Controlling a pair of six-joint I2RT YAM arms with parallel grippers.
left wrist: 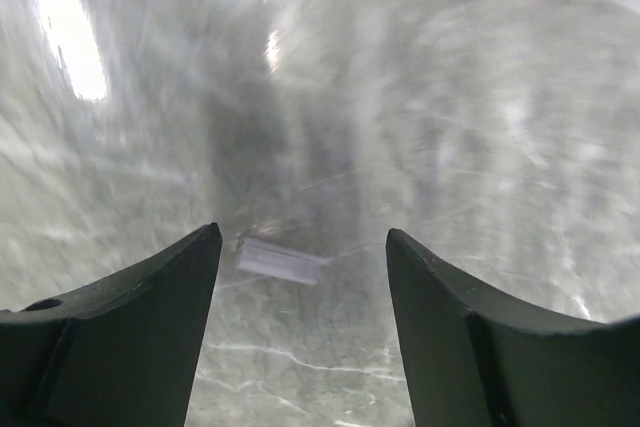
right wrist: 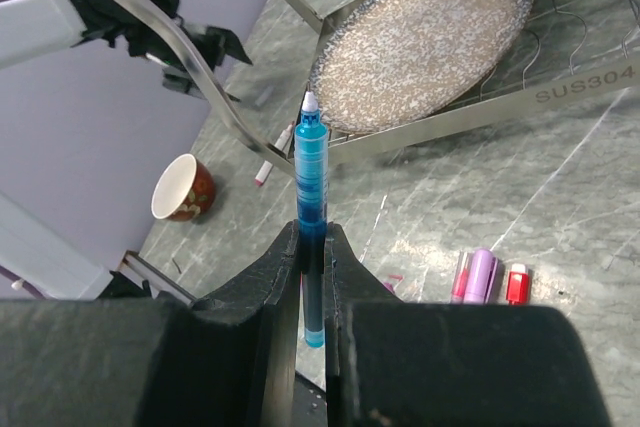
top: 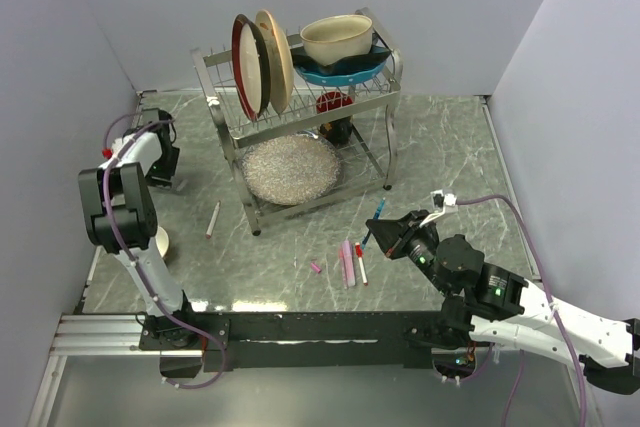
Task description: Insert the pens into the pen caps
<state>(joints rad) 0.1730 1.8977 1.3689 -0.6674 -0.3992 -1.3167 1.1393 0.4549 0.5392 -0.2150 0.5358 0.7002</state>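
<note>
I have the blue pen (right wrist: 310, 172) in the right gripper (right wrist: 312, 247). The jaws are clamped on its lower barrel and the whitish tip points away towards the dish rack (top: 300, 87). It hangs over the bench (top: 450, 147), right of the middle and nearer the front edge.

The left gripper (left wrist: 300, 237) is wide open and holds nothing. It looks down at the bench by the left edge, over a small pale cap.

A small pink cap (top: 315, 267) lies near the middle of the front edge. Just beside it is a cluster of pink, lilac and red pieces (top: 352, 262), and I cannot sort pens from caps among them.

I judge the pen is picked and no cap is held yet. Next the left arm must go down and grip the small pale cap below it. Its mouth must then be lined up squarely with the pen's tip.
</note>
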